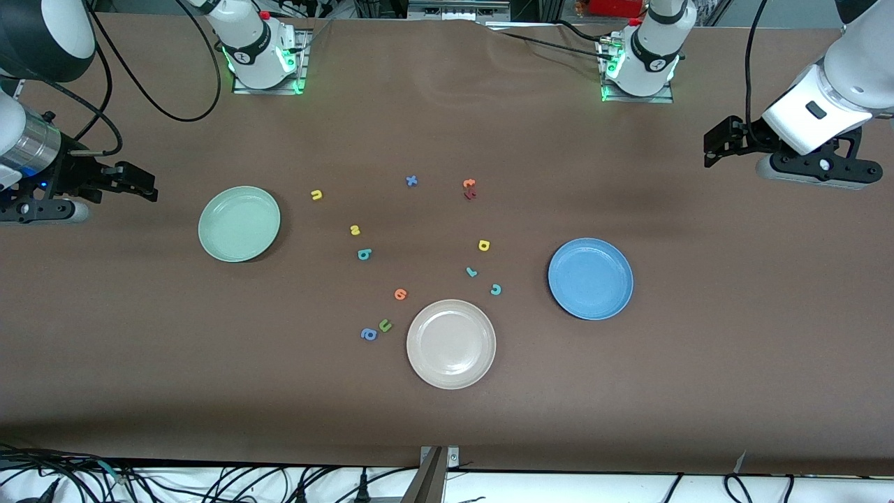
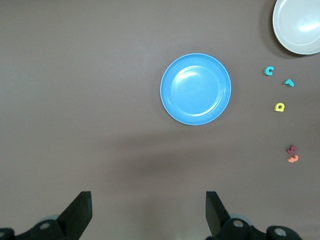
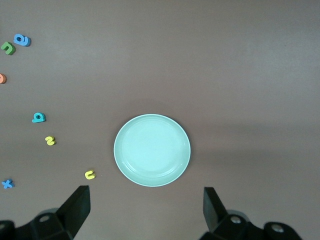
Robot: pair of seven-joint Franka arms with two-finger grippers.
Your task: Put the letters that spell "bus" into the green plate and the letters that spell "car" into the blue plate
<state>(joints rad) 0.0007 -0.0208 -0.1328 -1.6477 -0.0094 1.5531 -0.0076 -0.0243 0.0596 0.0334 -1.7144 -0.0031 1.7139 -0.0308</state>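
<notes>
The empty green plate (image 1: 239, 223) (image 3: 152, 150) lies toward the right arm's end. Beside it are the yellow "u" (image 1: 316, 195) (image 3: 89, 174), yellow "s" (image 1: 355, 230) (image 3: 49, 141) and teal "b" (image 1: 364, 254) (image 3: 38, 118). The empty blue plate (image 1: 590, 279) (image 2: 195, 89) lies toward the left arm's end, with the yellow "a" (image 1: 483, 245) (image 2: 279, 107), teal "r" (image 1: 471, 272) (image 2: 289, 83) and teal "c" (image 1: 496, 289) (image 2: 269, 71) beside it. My right gripper (image 1: 143, 185) (image 3: 146, 207) and left gripper (image 1: 712, 150) (image 2: 148, 210) hang open and empty over bare table at their own ends.
A beige plate (image 1: 451, 344) sits nearest the front camera. Near it lie an orange letter (image 1: 400, 294), a green "u" (image 1: 385, 325) and a blue "a" (image 1: 369, 334). Farther back are a blue "x" (image 1: 411, 181) and an orange letter (image 1: 469, 184) touching a dark red one.
</notes>
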